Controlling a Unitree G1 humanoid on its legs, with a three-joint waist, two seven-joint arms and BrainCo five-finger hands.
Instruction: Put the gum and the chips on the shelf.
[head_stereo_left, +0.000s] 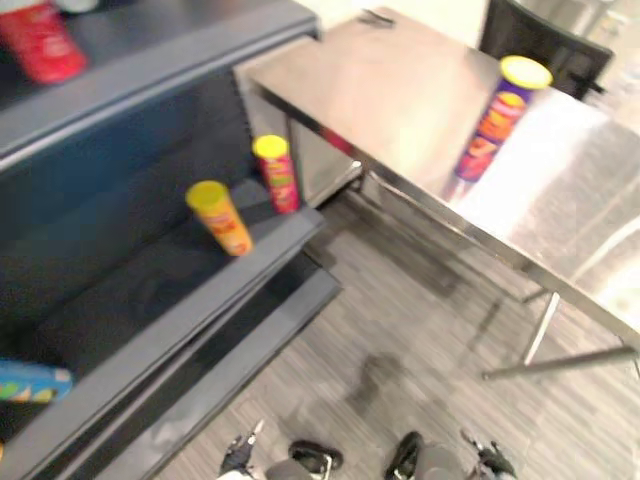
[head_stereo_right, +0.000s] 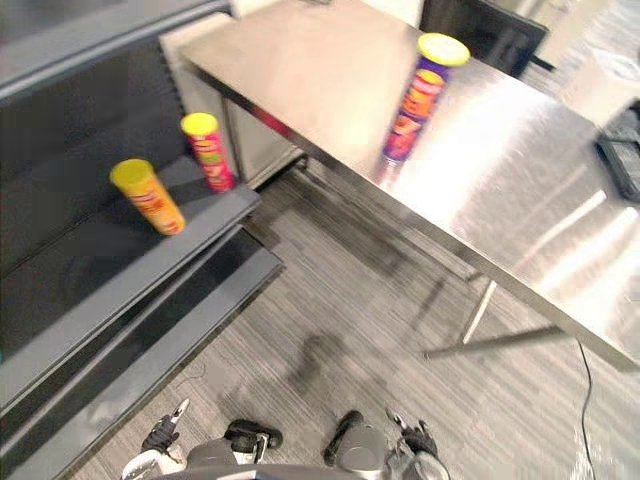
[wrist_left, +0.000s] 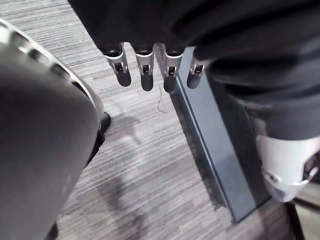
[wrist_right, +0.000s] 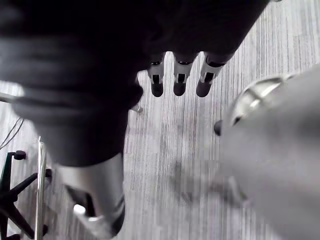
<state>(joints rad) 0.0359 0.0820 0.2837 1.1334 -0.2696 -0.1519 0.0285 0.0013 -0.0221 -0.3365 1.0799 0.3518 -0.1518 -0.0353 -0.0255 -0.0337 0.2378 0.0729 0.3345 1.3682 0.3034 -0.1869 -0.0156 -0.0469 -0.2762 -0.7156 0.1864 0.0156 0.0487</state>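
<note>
A tall purple chips can (head_stereo_left: 497, 115) with a yellow lid stands upright on the steel table (head_stereo_left: 390, 90), near its front edge. On the dark grey shelf (head_stereo_left: 150, 300) to the left stand a yellow-lidded orange can (head_stereo_left: 220, 218) and a red can (head_stereo_left: 277, 173). My left hand (wrist_left: 144, 70) hangs low over the floor, fingers straight, holding nothing. My right hand (wrist_right: 179, 80) hangs the same way, empty. Both hands are at the bottom of the eye views, left hand (head_stereo_right: 165, 437) and right hand (head_stereo_right: 415, 440), far from the can.
A red container (head_stereo_left: 40, 42) sits on the upper shelf board. A blue packet (head_stereo_left: 30, 382) lies on the shelf at the far left. A black chair (head_stereo_left: 548, 42) stands behind the table. A dark flat object (head_stereo_right: 620, 160) lies at the table's right edge. Grey striped floor separates shelf and table.
</note>
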